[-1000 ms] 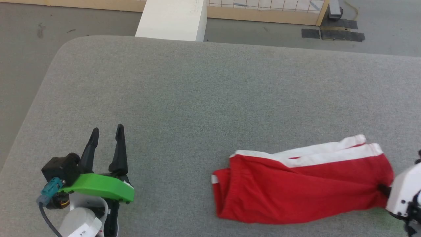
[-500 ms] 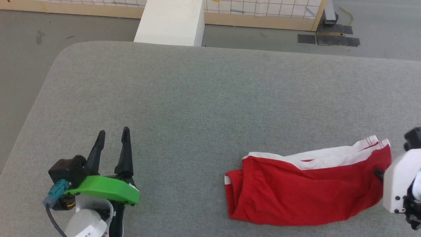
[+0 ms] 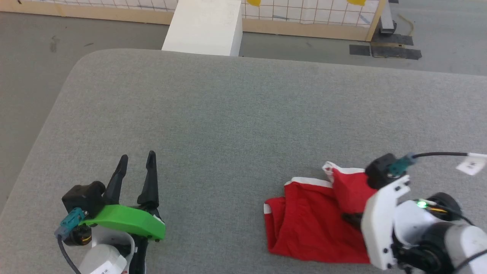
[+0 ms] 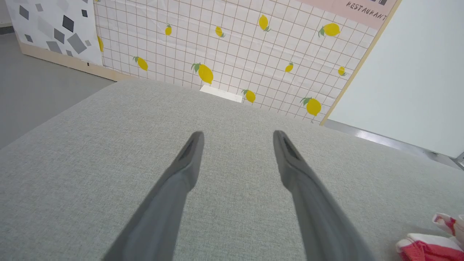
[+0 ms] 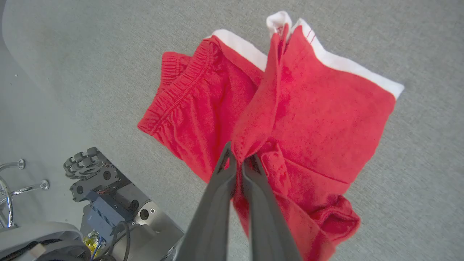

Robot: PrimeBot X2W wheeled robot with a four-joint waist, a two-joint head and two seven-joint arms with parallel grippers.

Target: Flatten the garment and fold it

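At lower left, over the grey worktop (image 3: 228, 114): left claw (image 3: 137, 155), fingers spread wide apart, holding nothing, well apart from the cloth. Further right, lying bunched on the worktop near its front edge: bright-red garment (image 3: 304, 224), white bands (image 5: 348, 65) along the far side. Rightmost: right claw (image 5: 240, 156), fingers pressed together, clamped on a pinch of red fabric drawn up into a ridge.

The garment (image 3: 304, 228) lies on the table (image 3: 228, 114), close to its near edge and toward the right. The right gripper (image 5: 240, 156) is at the garment's right side, with a fold between its fingers. The left gripper (image 3: 137, 155) is over the near left corner, well apart from the garment. A block (image 3: 205, 26) stands on the floor (image 3: 30, 57) behind the far edge.
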